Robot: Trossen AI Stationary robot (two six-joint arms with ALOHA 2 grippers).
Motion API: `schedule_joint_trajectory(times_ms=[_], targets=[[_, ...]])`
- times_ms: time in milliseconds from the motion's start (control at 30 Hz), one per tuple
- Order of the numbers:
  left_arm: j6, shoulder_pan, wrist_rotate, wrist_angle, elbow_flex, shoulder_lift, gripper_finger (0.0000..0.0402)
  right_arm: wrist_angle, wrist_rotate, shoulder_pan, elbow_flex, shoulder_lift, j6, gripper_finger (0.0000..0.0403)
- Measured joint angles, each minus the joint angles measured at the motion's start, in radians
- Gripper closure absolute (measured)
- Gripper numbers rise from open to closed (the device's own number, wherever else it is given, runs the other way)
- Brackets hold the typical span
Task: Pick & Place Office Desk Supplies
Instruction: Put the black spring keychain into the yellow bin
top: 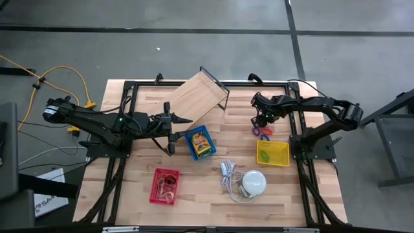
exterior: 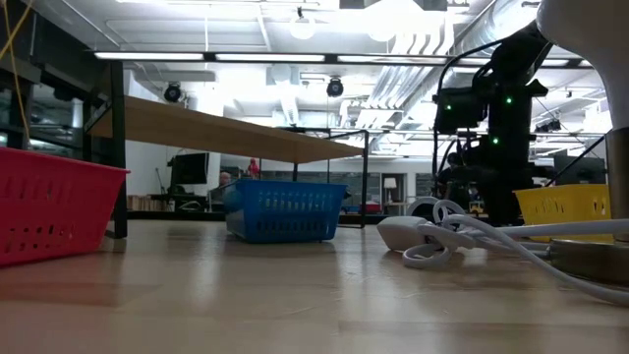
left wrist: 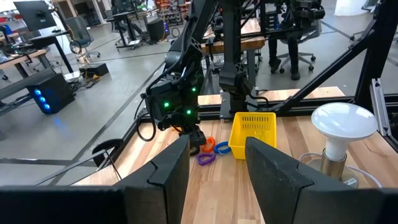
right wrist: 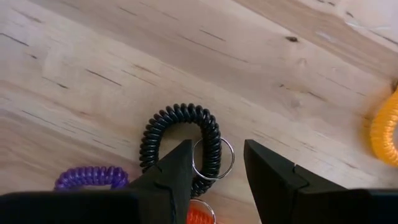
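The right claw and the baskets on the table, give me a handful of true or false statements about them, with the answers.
1. The right claw hangs open over a black coil band with a metal ring. True.
2. The yellow basket is the one nearest the right claw. True.
3. The blue basket lies empty. False: yellow-green printed packets lie in it.
4. The white dome lamp sits inside the red basket. False: it stands on the bare table, apart from that basket.
5. A purple coil band lies on the wood near the black one. True.
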Motion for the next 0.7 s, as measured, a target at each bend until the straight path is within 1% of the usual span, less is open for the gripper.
schedule_joint_trajectory(times_ms=[367,700], targets=[[0.0,0.0,0.0,0.0,0.0,0.0,0.0252,0.001,-0.041,0.003,0.0,0.0,0.003,0.027],[0.0,0.0,0.0,0.0,0.0,0.0,0.0252,0.034,-0.038,-0.006,0.0,0.0,-0.006,0.027]])
